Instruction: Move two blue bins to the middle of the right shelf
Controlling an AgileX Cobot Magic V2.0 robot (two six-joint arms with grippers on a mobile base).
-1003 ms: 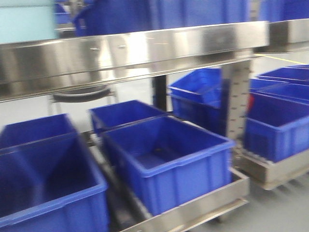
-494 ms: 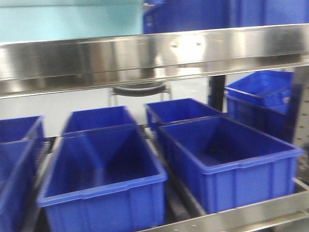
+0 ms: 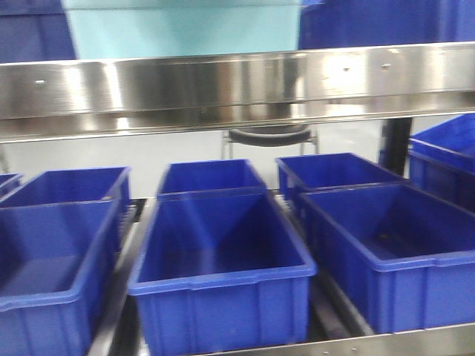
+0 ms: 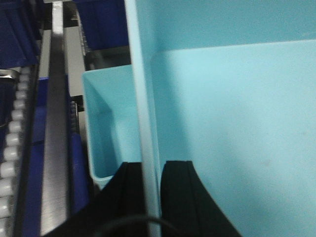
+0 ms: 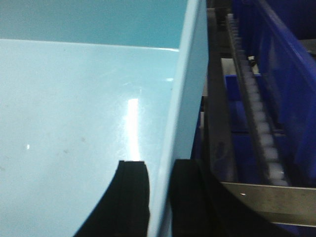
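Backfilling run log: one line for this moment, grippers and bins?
left gripper: shut on light-blue bin wall | right gripper: shut on light-blue bin wall | second light-blue bin: beside left gripper | dark-blue bins: lower shelf

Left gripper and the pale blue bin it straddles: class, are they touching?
Touching. The left wrist view shows the left gripper with its black fingers pressed against both sides of the pale blue bin wall.
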